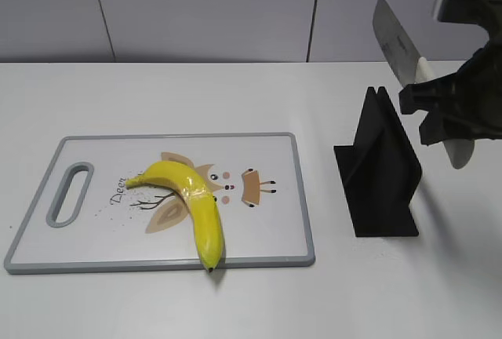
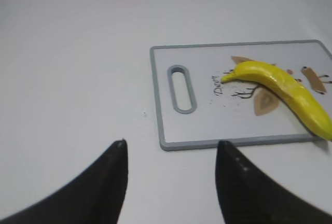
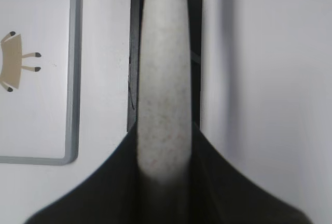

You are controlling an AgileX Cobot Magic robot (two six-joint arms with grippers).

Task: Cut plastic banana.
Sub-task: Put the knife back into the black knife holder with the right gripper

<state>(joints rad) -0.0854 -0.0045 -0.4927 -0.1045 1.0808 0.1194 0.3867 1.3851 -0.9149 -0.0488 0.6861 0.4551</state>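
Gripping the knife (image 1: pixel 408 49) by its pale handle, my right gripper (image 1: pixel 443 107) hangs above and just behind the black knife stand (image 1: pixel 380 168), blade tilted up and back toward the wall; in my right wrist view the handle (image 3: pixel 163 79) runs straight between my jaws, which close tight on both its sides, with the stand's slot (image 3: pixel 136 53) showing beneath it. So I judge the first part of the job done: the tool is out of its holder and in my hold. The cutting stroke itself is already over. The plastic banana (image 1: pixel 190 198) lies whole on the cutting board (image 1: pixel 267 256), bent at its middle seam, one dark tip pointing left near the printed lettering and the other reaching the board's near edge, well apart from my blade. My left gripper (image 2: pixel 171 156) hovers over bare table (image 2: pixel 72 79) just short of the board's handle-slot end, jaws wide and holding nothing. What is left, as I reckon it, is to lower the knife into its black stand and let it go.
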